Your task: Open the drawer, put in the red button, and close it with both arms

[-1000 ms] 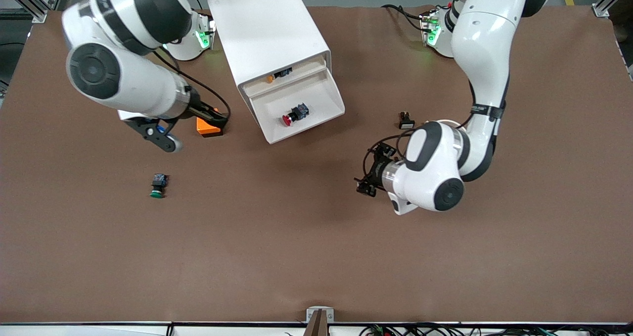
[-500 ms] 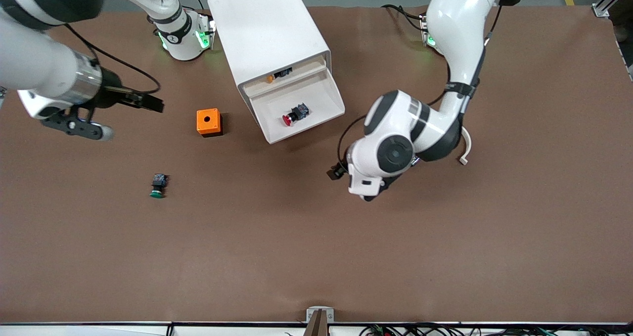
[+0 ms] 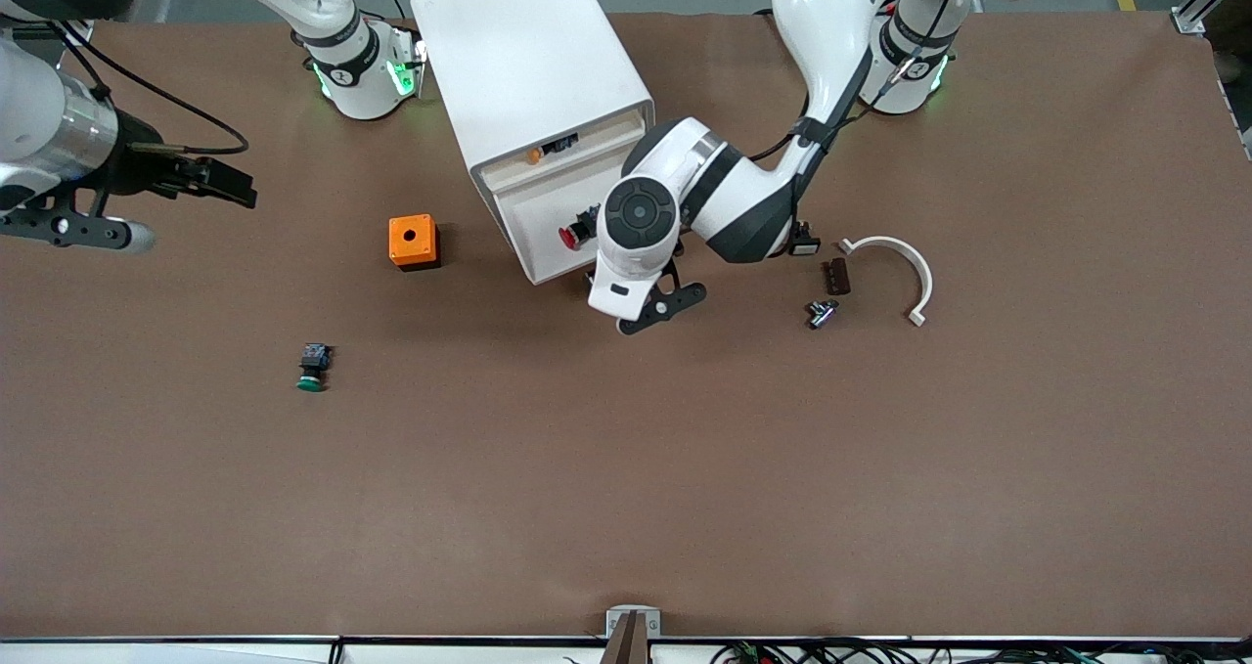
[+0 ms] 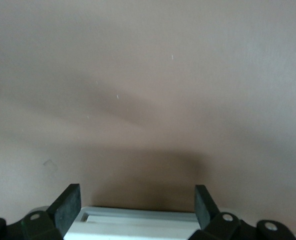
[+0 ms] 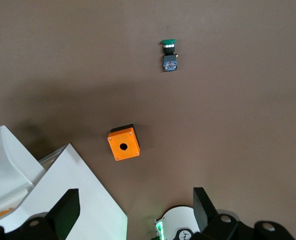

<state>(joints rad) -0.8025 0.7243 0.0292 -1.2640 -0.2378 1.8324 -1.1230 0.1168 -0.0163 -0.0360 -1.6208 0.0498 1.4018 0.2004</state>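
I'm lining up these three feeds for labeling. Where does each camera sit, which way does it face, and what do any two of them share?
Front view: high across the table, facing both arm bases; shows both arms, the cabinet and the open drawer holding the red button.
Left wrist view: on the left arm, looking past its open left claw at the drawer's edge and table.
Right wrist view: on the right arm, high, looking down past its open right claw.
Shared: front and right wrist both show the orange box and green button.

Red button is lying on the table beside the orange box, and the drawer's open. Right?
Not quite. The front view shows the red button inside the open drawer, not on the table beside the orange box. The drawer is open, as you said.
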